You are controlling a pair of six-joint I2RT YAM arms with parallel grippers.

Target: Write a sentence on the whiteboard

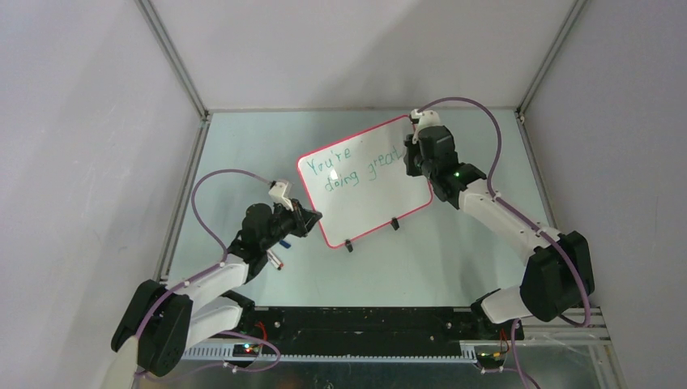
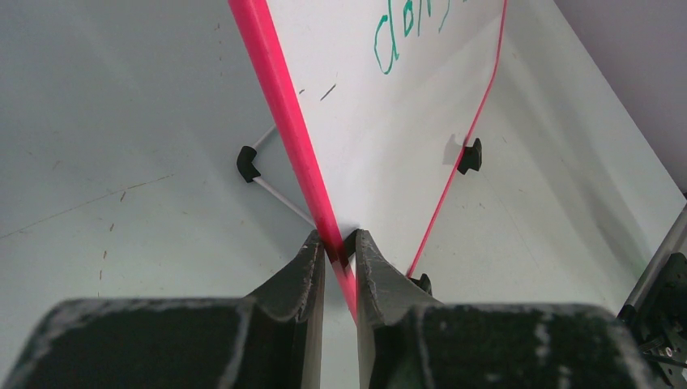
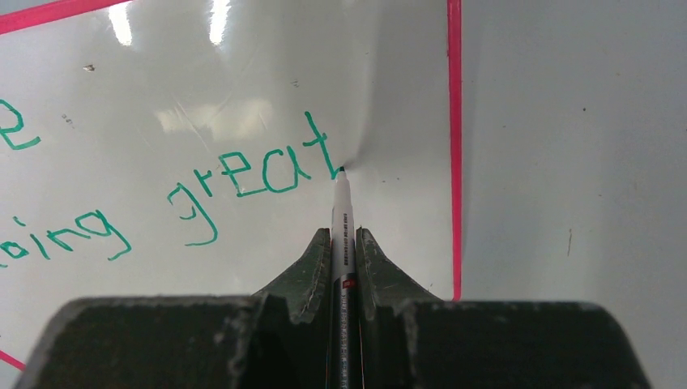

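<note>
The whiteboard [image 1: 381, 198], white with a red-pink rim, rests tilted on the table and carries green writing, "You're doing great". My left gripper [image 1: 314, 217] is shut on its lower left rim; in the left wrist view the pink edge [image 2: 283, 105] runs down between the two fingers [image 2: 338, 237]. My right gripper [image 1: 409, 154] is at the board's right end, shut on a white-barrelled marker [image 3: 339, 203]. The green tip touches the whiteboard [image 3: 202, 97] just right of the last "t" of "great".
Two black clip feet [image 1: 349, 245] [image 1: 395, 224] sit on the board's near edge. A small pen-like piece [image 1: 278, 258] lies on the table beside the left arm. Behind the board a black-tipped wire stand leg [image 2: 247, 164] shows. Metal frame posts bound the table.
</note>
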